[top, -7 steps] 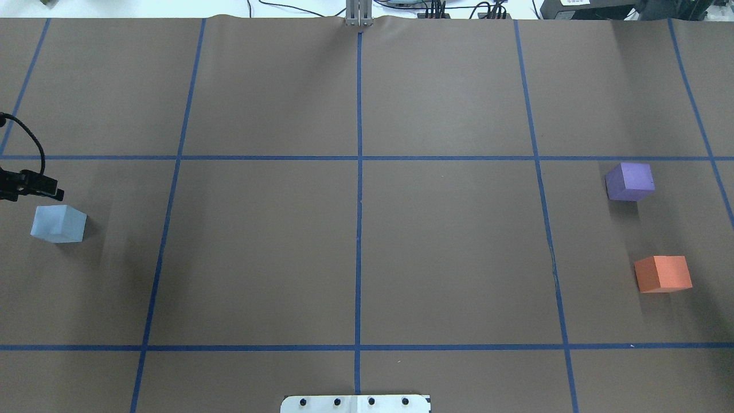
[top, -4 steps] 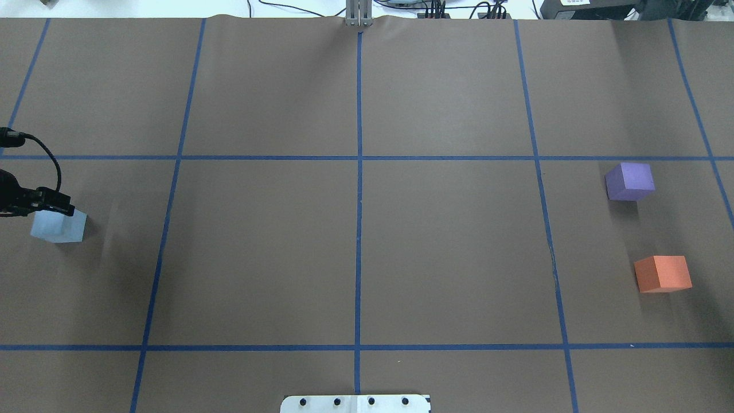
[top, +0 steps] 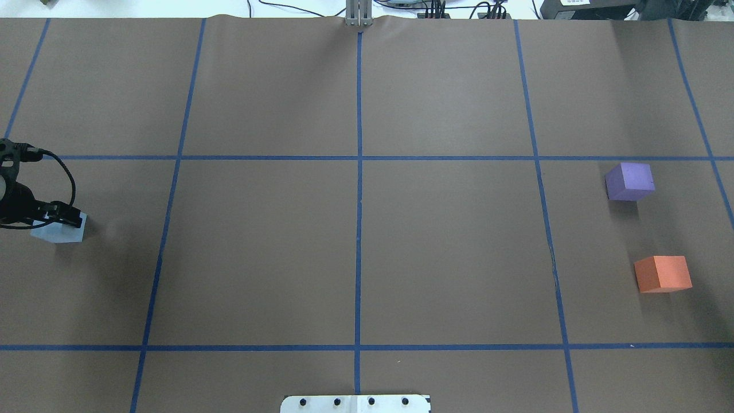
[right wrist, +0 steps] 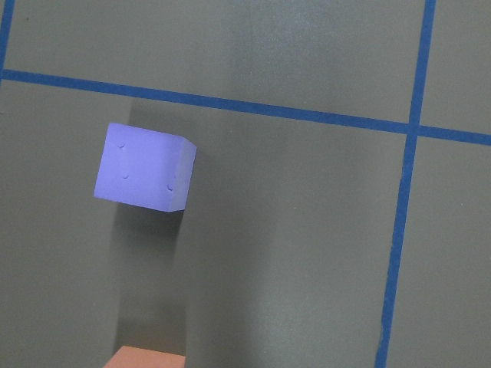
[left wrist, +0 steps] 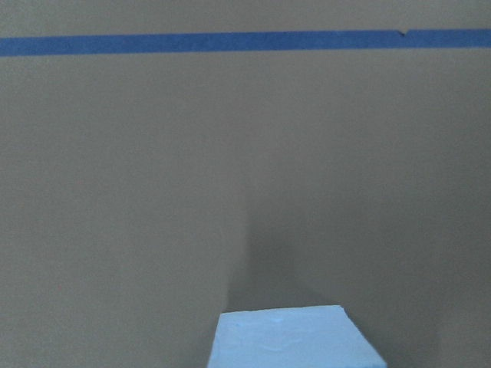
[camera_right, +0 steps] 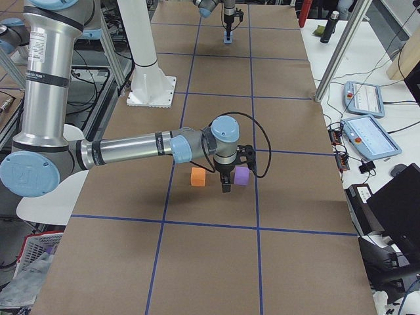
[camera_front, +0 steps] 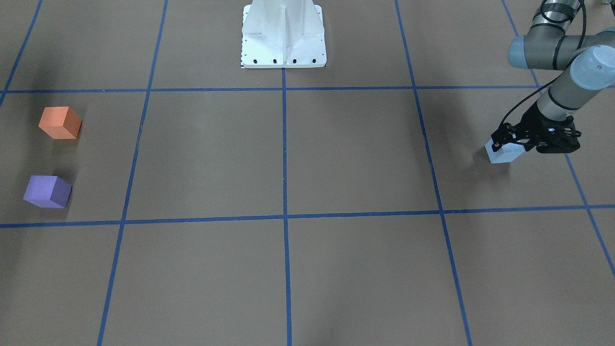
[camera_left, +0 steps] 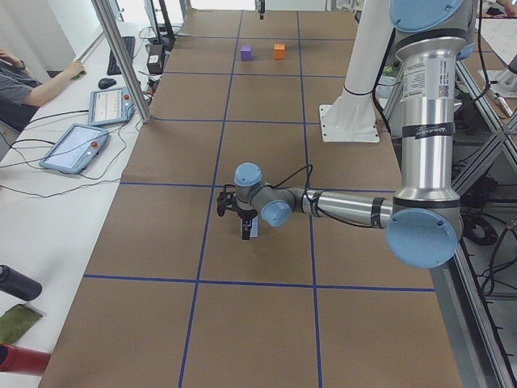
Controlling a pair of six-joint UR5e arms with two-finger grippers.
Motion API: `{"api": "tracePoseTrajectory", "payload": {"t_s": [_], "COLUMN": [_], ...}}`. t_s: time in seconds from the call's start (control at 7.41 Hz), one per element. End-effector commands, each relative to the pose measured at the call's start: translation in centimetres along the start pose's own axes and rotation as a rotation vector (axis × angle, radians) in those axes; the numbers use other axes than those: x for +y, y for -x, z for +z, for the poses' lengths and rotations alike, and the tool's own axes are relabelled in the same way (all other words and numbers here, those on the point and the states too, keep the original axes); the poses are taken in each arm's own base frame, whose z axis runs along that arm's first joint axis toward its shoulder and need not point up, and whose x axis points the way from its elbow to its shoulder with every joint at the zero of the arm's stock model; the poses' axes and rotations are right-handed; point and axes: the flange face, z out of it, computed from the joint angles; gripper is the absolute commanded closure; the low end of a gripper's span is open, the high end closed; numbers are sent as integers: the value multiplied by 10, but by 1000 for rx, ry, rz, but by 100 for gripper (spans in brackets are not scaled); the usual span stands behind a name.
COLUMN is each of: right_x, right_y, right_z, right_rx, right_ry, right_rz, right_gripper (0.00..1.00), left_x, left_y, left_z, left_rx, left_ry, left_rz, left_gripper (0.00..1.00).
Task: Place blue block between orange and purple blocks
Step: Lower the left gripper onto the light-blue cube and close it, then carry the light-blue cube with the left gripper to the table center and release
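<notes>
The light blue block (top: 57, 233) sits on the brown table at the far left; it also shows in the front view (camera_front: 502, 154) and at the bottom of the left wrist view (left wrist: 295, 339). My left gripper (top: 60, 220) is low over it, open, with its fingers at the block's top (camera_front: 510, 142). The purple block (top: 629, 180) and the orange block (top: 662, 273) sit apart at the far right. The right wrist view shows the purple block (right wrist: 144, 167) and the orange block's edge (right wrist: 146, 357). My right gripper (camera_right: 226, 186) hangs above those two; I cannot tell whether it is open.
Blue tape lines (top: 358, 158) grid the table. The robot's white base plate (top: 355, 403) is at the near edge. A side desk with tablets (camera_left: 77, 147) and a seated person (camera_left: 24, 77) lies beyond the table.
My left gripper has moved down and toward the blue block and now covers its top. None of the blocks has moved.
</notes>
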Motion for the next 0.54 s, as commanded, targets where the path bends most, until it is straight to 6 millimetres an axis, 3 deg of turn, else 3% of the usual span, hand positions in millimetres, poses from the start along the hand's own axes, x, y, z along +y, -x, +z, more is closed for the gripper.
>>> {"api": "tracePoseTrajectory", "payload": {"t_s": [0.0,0.27,0.4], "right_x": [1,1,1], "right_y": [0,0,0], "right_z": [0,0,0], "right_rx": [0,0,0], "right_ry": [1,0,-1], "right_rz": [1,0,-1], "right_gripper": [0,0,0], "left_x": [-3,-17,-30], "left_y": [-19,-60,-90], "left_z": [0,-30,-47], "left_rx": [16,69,67], "left_ry": [-5,-48,-45], "left_rz": [34,70,63], "left_gripper": [98,100,100]}}
